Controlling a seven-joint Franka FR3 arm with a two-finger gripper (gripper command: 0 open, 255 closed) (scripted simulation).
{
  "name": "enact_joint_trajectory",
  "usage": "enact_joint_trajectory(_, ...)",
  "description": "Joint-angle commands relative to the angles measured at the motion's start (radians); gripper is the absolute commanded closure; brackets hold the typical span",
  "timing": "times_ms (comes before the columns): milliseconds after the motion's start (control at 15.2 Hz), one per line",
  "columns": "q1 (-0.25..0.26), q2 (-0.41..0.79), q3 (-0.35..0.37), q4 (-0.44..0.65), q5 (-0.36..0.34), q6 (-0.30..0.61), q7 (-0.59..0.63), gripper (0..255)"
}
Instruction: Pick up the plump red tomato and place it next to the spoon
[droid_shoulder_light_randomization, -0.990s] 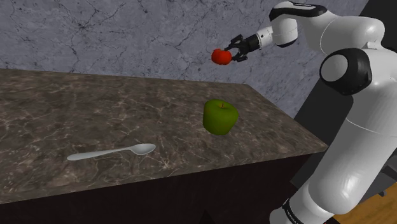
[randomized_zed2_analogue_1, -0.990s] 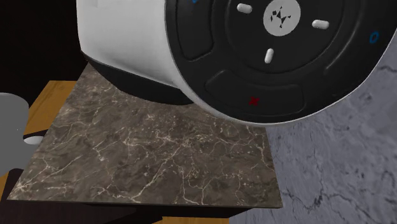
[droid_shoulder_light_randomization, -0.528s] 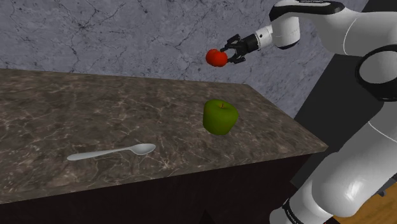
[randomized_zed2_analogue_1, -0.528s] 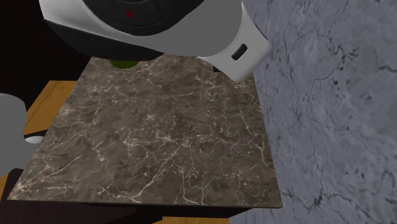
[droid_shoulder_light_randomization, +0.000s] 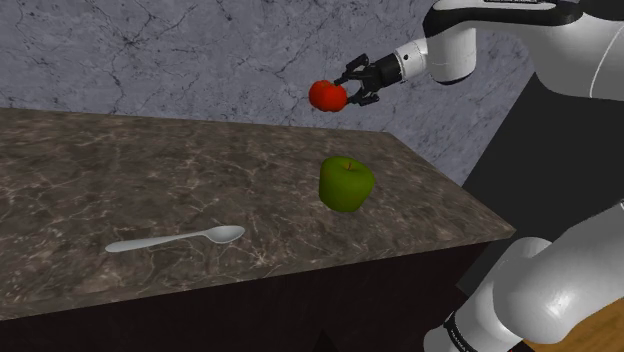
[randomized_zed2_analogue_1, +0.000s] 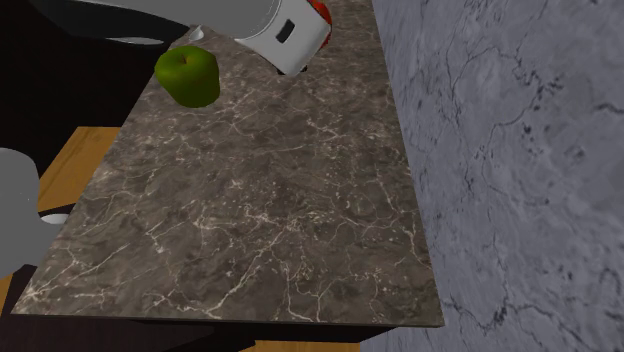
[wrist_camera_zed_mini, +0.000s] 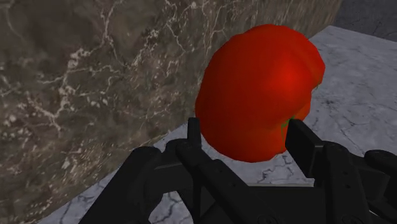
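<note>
Well, the black gripper hangs high above the counter with the red tomato caught between its fingers. They are closed only as far as the fruit allows. In the wrist view, the fingers clasp the tomato's lower flanks, one on each side. Most of its round body bulges out past the fingertips.

Beyond the fingertips in that view, the dark veined countertop meets the grey marbled wall.

From the shoulder view, the green apple sits on the counter almost straight below the fingers, well apart from them. The pale spoon lies flat on the stone, much farther from the fingers. It is down towards that view's left and near the counter's front edge, so the tomato is nowhere close to it.

In the second exterior view, a sliver of red peeks past the white arm, with the apple just beside.
</note>
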Motion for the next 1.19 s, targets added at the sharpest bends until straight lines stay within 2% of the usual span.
enact_joint_trajectory(0,0.010,-0.050,0.040,-0.050,-0.011,0.041,0.038,255)
enact_joint_trajectory(594,0.052,-0.216,0.239,-0.230,-0.012,0.215,0.205,255)
enact_joint_trajectory(1122,0.091,-0.295,0.432,-0.310,0.002,0.348,0.378,255)
